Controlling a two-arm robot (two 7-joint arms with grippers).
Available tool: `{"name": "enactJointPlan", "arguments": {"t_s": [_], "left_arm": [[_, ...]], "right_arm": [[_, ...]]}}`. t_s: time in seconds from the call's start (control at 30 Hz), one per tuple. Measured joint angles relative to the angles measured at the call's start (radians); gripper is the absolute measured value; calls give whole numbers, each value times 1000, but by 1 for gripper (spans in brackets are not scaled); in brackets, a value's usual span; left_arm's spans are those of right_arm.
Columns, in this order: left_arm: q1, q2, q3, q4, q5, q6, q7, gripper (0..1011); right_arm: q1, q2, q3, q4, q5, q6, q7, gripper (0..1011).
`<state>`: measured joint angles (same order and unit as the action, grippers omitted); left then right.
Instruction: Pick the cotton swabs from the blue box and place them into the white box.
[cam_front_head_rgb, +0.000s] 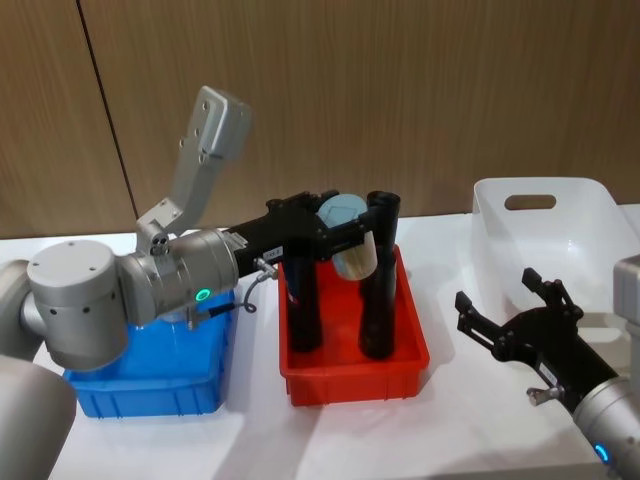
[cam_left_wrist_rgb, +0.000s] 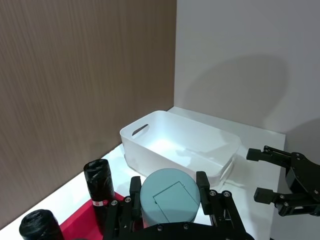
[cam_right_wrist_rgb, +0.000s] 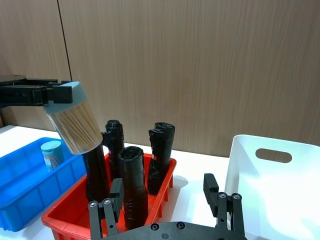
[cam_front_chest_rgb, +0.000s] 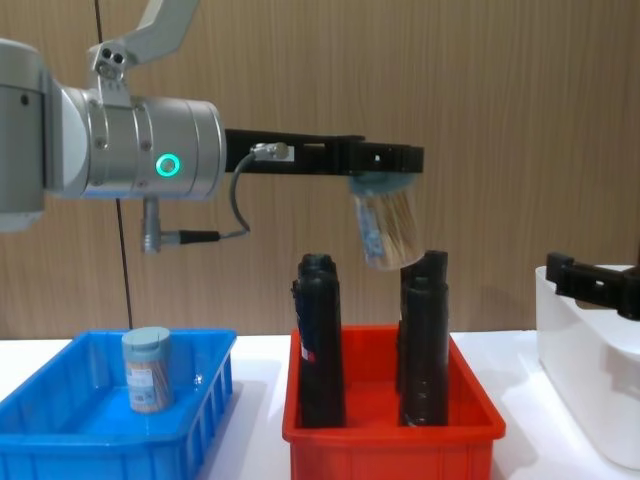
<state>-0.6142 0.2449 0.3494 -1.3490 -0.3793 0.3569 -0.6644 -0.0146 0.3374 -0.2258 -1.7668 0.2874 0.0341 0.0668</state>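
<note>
The left arm is stretching level above the red plastic bin, and the left gripper is clamping a clear plastic cotton swab jar by its pale blue lid. The jar is hanging tilted over the black rolled cylinders standing in that bin. The right gripper is hovering with fingers spread beside the tall white plastic box. A second cotton swab jar is standing upright in the shallow blue plastic box on the white counter.

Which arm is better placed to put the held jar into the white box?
Likely right. The left gripper grips the cotton swab jar by its lid above the red bin; the right gripper is open and empty near the white box.
</note>
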Motion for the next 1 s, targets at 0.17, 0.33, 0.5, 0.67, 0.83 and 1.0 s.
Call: {"name": "enactJointPlan", "arguments": {"t_s": [0.17, 0.33, 0.5, 0.67, 0.83, 1.0], "left_arm": [[-10, -5, 3, 8, 0, 7, -9, 669], [-16, -8, 5, 13, 0, 11, -15, 669], [-20, -10, 6, 17, 0, 14, -19, 669], [-23, -11, 6, 18, 0, 15, -22, 669], [-25, -12, 7, 20, 0, 17, -23, 669], [-26, -12, 7, 21, 0, 17, -24, 669]], "right_arm": [[0, 0, 0, 0, 0, 0, 0, 1002], [0, 0, 0, 0, 0, 0, 0, 1002], [1, 0, 0, 0, -1, 4, 1, 1002], [8, -1, -1, -2, -11, 41, 14, 1002], [27, -1, -5, -5, -35, 104, 46, 1002], [48, -4, -10, -3, -60, 155, 82, 1002]]}}
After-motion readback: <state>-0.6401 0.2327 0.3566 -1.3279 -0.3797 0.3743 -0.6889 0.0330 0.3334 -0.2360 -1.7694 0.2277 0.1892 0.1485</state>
